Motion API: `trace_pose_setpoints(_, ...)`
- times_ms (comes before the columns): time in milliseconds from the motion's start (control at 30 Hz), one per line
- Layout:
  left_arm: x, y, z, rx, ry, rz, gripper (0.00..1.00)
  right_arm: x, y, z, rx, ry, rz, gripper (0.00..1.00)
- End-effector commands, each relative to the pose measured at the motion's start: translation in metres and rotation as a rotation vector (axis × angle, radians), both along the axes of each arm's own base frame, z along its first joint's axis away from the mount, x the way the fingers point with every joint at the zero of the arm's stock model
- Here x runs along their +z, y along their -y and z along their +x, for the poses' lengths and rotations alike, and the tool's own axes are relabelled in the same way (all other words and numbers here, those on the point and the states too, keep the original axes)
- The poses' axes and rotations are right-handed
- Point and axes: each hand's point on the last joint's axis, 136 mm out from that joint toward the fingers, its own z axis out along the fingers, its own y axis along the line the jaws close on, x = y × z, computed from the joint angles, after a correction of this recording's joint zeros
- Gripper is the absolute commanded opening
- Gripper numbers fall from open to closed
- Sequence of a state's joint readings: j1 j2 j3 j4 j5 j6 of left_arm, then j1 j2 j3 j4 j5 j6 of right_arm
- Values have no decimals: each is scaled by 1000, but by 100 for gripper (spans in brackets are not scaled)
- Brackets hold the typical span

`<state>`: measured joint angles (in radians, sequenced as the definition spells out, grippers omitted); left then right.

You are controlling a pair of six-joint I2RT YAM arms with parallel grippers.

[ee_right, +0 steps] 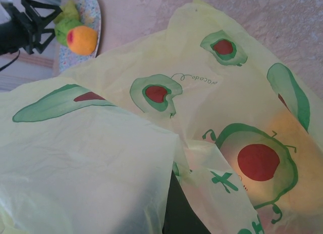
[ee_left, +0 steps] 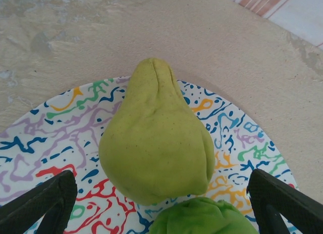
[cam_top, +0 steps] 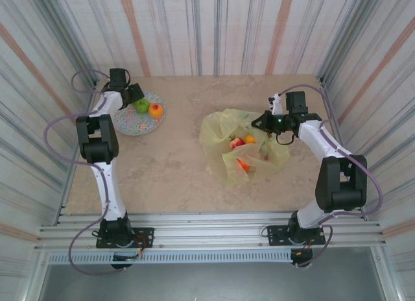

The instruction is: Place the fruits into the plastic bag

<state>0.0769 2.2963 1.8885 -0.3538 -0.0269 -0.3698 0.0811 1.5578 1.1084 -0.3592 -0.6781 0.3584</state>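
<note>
Two green fruits lie on the speckled plate (ee_left: 60,128): a pear-shaped one (ee_left: 156,138) and a second (ee_left: 202,216) below it. My left gripper (ee_left: 161,214) is open just above them, its dark fingers (ee_left: 45,203) wide on either side. In the top view that gripper (cam_top: 131,93) hovers over the green fruit (cam_top: 141,106), with a yellow-orange peach (cam_top: 155,110) beside it. The avocado-printed plastic bag (cam_top: 243,152) lies mid-table with a red fruit (cam_top: 237,143) and orange fruits (cam_top: 249,139) showing through. My right gripper (cam_top: 260,121) is shut on the bag's edge (ee_right: 202,153).
The plate (cam_top: 130,124) sits at the table's back left, near the striped wall. From the right wrist I see the peach (ee_right: 83,40) and the left gripper (ee_right: 30,22) far off. Bare marble tabletop (cam_top: 181,152) separates plate and bag.
</note>
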Motion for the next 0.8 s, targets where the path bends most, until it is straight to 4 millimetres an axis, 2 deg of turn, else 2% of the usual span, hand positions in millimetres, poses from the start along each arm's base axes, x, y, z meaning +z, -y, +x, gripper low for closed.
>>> trace_pose_setpoints(0, -9, -6, 3, -3, -28, -10, 91, -8, -1, -4, 6, -23, -6, 0)
trace_pose_setpoints(433, -22, -7, 20, -9, -29, -47, 84, -18, -2, -4, 6, -44, -6, 0)
trace_pose_setpoints(767, -24, -9, 23, -10, -24, -70, 69, -22, -4, -4, 9, -52, -5, 0)
